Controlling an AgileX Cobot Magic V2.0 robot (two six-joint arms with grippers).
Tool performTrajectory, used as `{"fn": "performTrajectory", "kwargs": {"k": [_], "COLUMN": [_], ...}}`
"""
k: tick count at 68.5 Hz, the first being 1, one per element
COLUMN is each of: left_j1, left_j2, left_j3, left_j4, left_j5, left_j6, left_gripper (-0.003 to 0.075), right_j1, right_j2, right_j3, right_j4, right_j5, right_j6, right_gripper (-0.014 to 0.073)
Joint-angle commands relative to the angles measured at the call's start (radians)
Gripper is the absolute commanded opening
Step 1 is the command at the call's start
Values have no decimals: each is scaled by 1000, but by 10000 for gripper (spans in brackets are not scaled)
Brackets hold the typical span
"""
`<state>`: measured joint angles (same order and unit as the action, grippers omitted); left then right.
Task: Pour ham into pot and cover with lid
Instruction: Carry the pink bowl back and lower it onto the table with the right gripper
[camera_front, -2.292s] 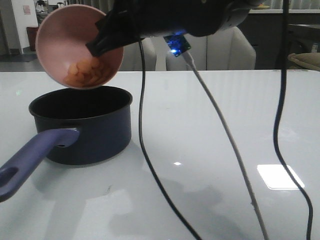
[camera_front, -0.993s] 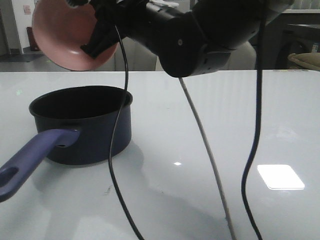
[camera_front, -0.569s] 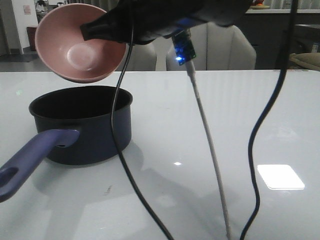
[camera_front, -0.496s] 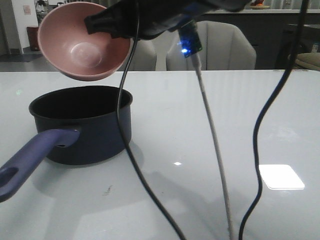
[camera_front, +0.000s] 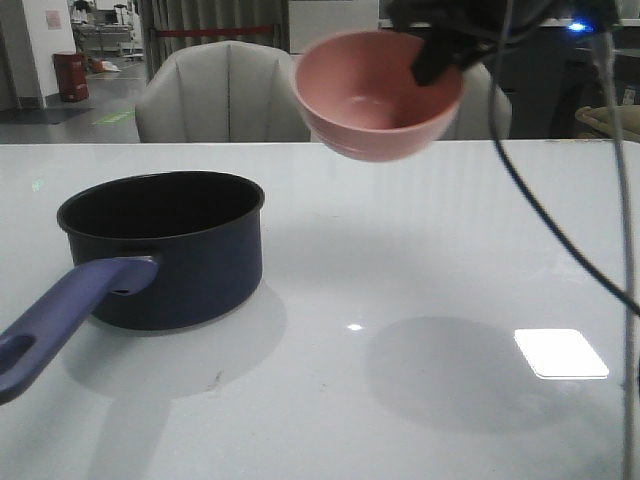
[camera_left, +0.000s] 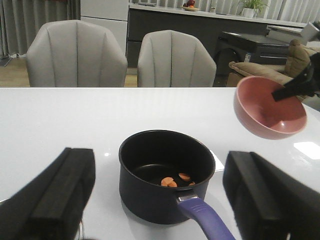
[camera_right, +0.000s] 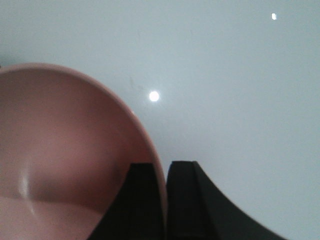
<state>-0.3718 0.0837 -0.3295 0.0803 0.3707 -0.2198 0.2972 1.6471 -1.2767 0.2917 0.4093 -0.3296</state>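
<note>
Pour step done: ham sits in pot, bowl empty. Right gripper pinches bowl rim, bowl in air right of pot. Left gripper spread wide, holds nothing. Lid not in view. Next: set bowl down, find lid.

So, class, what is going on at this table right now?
The right tool grips the rim of an empty pink bowl, holding it in the air to the right of the pot. A few ham pieces lie in the pot. The left tool is open. No lid is in view.
</note>
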Motion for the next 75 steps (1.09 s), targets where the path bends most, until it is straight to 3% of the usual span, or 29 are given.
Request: {"fn": "performTrajectory", "kwargs": {"k": [1,18,37,58,75], "left_j1": [-7,-7,-7,-7,-7], "left_j2": [12,12,12,12,12], "left_j3": [-24,-24,-24,-24,-24], "left_j4": [-5,-5,-5,-5,-5], "left_j5": [-76,-76,-76,-76,-76], "left_j6": [-1,-1,-1,-1,-1], "left_gripper": [564,564,564,564,564], "right_j1": [-79,-189,-195,-198,-199], "right_j2": [-42,56,177,190,42], "right_j3": [-22,-10,-12,-37,-67], "right_j4": [-11,25,68,26,-66], "right_j5": [71,160,159,173,247], "right_j6": [31,56,56,55,55], "right_gripper": [135,135,150,404,420]}}
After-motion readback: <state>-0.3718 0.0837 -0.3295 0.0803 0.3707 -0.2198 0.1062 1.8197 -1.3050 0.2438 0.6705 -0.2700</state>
